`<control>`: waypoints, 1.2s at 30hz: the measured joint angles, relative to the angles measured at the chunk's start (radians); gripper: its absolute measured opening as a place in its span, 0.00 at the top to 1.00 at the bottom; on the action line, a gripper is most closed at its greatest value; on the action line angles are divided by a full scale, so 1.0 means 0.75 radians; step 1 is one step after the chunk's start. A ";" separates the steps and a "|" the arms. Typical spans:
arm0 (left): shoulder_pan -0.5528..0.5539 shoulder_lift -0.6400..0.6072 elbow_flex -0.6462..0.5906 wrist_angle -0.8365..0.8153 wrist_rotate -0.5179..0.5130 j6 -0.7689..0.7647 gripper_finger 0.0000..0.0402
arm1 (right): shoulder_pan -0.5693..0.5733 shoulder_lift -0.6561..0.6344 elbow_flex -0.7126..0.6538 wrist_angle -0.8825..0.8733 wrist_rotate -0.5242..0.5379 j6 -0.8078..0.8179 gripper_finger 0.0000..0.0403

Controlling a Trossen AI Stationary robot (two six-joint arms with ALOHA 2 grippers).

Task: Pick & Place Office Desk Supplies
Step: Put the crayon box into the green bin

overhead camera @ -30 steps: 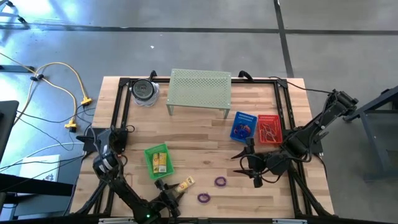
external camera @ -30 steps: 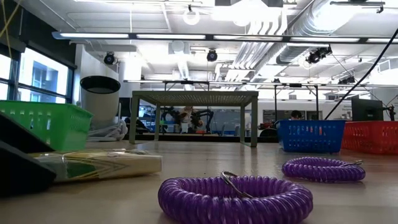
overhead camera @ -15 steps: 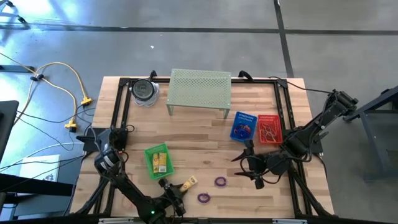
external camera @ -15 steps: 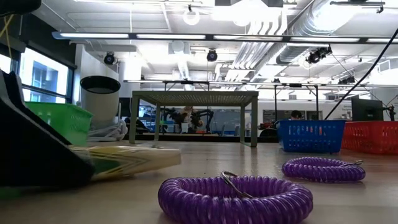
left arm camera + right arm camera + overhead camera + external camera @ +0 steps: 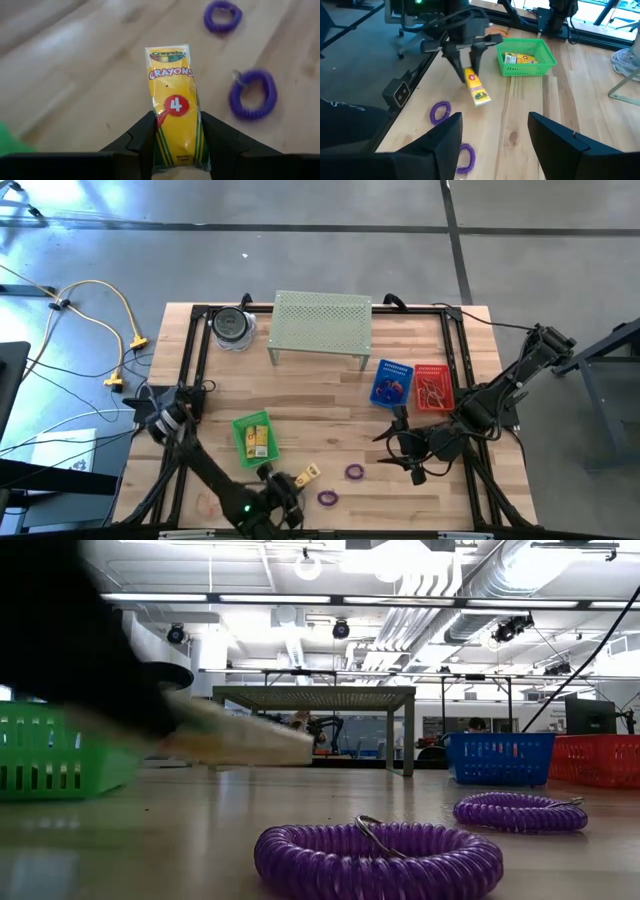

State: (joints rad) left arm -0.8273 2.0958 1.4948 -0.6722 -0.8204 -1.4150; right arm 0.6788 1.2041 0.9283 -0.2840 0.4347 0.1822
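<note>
— Where is your left arm?

— My left arm reaches along the near edge of the table. My left gripper (image 5: 290, 483) is up off the wood. Its two dark fingers (image 5: 145, 140) squeeze the sides of the yellow crayon packet (image 5: 176, 107), and the packet sticks out past them.

— And your right arm?

— My right arm comes in from the right side, bent and low. My right gripper (image 5: 398, 446) hangs over the table. Its fingers (image 5: 442, 142) are spread wide with nothing between them.

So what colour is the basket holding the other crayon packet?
Green basket, clearest in the right wrist view.
</note>
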 joint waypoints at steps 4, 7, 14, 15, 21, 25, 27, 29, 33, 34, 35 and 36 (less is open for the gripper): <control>0.061 -0.113 0.000 -0.026 0.049 0.118 0.69 | 0.000 -0.001 0.000 -0.008 -0.001 0.031 0.47; 0.081 -0.206 0.001 -0.091 0.080 0.156 0.69 | 0.000 -0.001 0.000 -0.009 -0.001 0.030 0.47; 0.047 -0.419 0.002 -0.387 0.240 -0.082 0.69 | 0.003 -0.001 0.000 -0.014 -0.001 0.031 0.47; 0.032 -0.444 0.002 -0.443 0.291 -0.162 0.69 | 0.003 -0.001 0.000 -0.015 -0.001 0.032 0.47; -0.076 -0.544 0.002 -0.783 0.485 -0.621 0.69 | 0.003 -0.001 -0.006 -0.007 -0.001 0.045 0.47; -0.105 -0.557 0.002 -0.944 0.539 -0.806 0.69 | 0.003 -0.001 -0.029 0.011 0.011 0.046 0.47; -0.106 -0.557 0.002 -0.933 0.544 -0.794 0.69 | 0.003 -0.001 -0.040 0.019 0.014 0.046 0.47; -0.091 -0.557 0.002 -0.935 0.563 -0.793 0.69 | 0.003 0.006 -0.042 0.026 0.015 0.046 0.47; -0.016 -0.556 0.002 -0.979 0.675 -0.820 0.69 | 0.003 0.044 -0.042 0.100 0.016 0.049 0.47; 0.008 -0.556 0.002 -0.984 0.706 -0.827 0.69 | 0.003 0.059 -0.042 0.130 0.015 0.055 0.47; 0.036 -0.556 0.002 -0.984 0.741 -0.829 0.69 | 0.003 0.073 -0.042 0.154 0.015 0.055 0.47; 0.064 -0.556 0.002 -0.983 0.772 -0.823 0.69 | 0.003 0.091 -0.042 0.175 0.015 0.054 0.47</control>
State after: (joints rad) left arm -0.7790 1.6787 1.4963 -1.4096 -0.2416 -2.0321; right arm 0.6807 1.2722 0.8967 -0.1530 0.4461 0.2230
